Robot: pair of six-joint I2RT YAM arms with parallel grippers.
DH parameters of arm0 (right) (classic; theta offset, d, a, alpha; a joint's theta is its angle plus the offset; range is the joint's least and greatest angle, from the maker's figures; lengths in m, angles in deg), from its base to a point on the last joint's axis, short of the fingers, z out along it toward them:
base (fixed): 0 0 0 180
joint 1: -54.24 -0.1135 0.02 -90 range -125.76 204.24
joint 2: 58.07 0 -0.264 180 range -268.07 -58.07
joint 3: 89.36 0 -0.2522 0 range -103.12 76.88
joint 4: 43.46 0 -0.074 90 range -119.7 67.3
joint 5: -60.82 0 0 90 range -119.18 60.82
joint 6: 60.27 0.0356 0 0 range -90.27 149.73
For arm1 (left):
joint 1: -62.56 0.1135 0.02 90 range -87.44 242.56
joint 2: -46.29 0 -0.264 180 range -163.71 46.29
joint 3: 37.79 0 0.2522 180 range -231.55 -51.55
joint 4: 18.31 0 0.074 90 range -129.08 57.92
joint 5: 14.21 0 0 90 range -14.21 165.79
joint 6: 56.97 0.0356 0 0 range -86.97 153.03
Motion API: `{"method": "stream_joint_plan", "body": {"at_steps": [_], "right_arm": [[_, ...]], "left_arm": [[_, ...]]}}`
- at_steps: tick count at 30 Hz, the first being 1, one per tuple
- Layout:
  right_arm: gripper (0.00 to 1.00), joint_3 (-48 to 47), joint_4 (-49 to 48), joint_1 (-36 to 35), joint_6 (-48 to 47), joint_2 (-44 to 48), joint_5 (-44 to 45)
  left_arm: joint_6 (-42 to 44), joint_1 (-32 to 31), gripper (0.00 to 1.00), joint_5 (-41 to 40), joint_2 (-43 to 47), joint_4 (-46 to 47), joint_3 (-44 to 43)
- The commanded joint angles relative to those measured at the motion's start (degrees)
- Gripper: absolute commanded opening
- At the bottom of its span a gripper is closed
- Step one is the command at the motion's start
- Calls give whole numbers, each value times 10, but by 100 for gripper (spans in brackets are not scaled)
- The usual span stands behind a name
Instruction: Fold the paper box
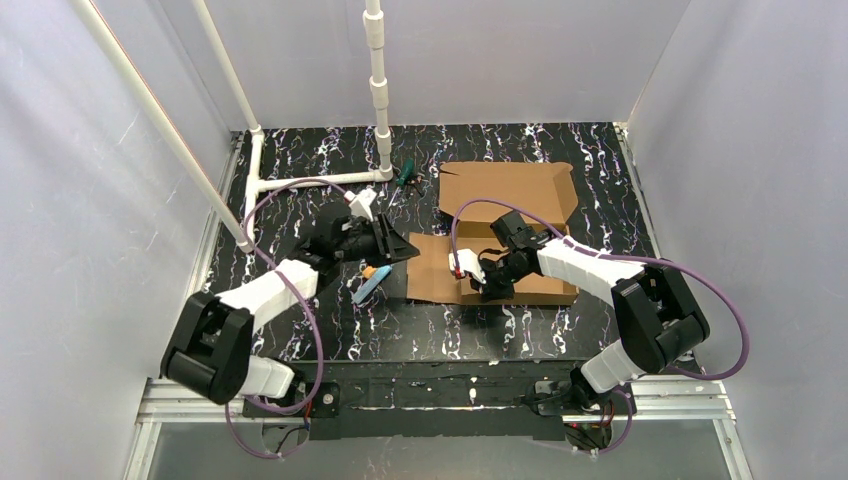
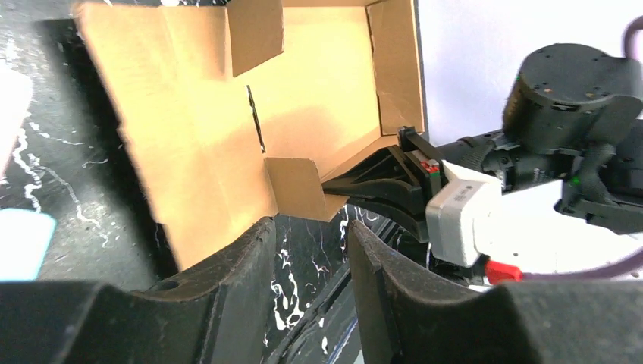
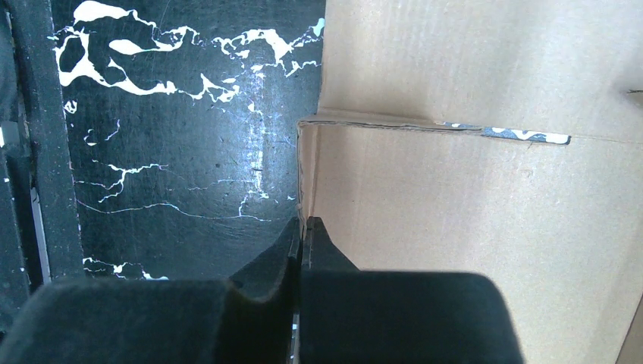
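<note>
The paper box (image 1: 505, 190) is brown corrugated cardboard, lying partly folded at the table's centre right, with its lid panel flat behind and a front panel (image 1: 440, 268) nearer me. My right gripper (image 1: 484, 288) is at the box's near left part. In the right wrist view its jaws (image 3: 303, 224) are shut together on a thin cardboard edge (image 3: 455, 189). My left gripper (image 1: 408, 252) points at the box's left edge. In the left wrist view it (image 2: 309, 224) is open with only table between its fingers, just short of a small flap (image 2: 299, 189) that the right gripper's fingers (image 2: 379, 182) reach.
A blue and orange marker (image 1: 368, 285) lies just below the left gripper. A small green object (image 1: 404, 177) sits by the white pipe frame (image 1: 300, 181) at the back left. White walls close in the black marbled table (image 1: 380, 330) on three sides.
</note>
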Motion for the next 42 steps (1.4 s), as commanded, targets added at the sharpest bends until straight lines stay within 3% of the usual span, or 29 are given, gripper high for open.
{"method": "stream_joint_plan", "body": {"at_steps": [1,9,17,29,35,40,42], "right_arm": [[1,2,-9,-6,-8,-26,19],[1,2,-9,-6,-8,-28,20],[1,-1,-5,-6,-9,-34,20],[1,-1,-3,-6,-11,-40,18],[1,-1,-2,-6,-11,-39,19],[1,-2,-1,-6,-11,-39,18],[1,-4,0,-6,-7,-39,16]], "left_arm": [[15,35,39,28,63,10,40],[25,53,29,-16,70,-39,120],[11,43,40,-13,24,-44,120],[8,4,40,-14,-89,-18,53],[-4,-10,26,-4,-112,4,23],[-6,-20,2,4,-100,10,8],[-6,-28,0,4,-95,10,2]]}}
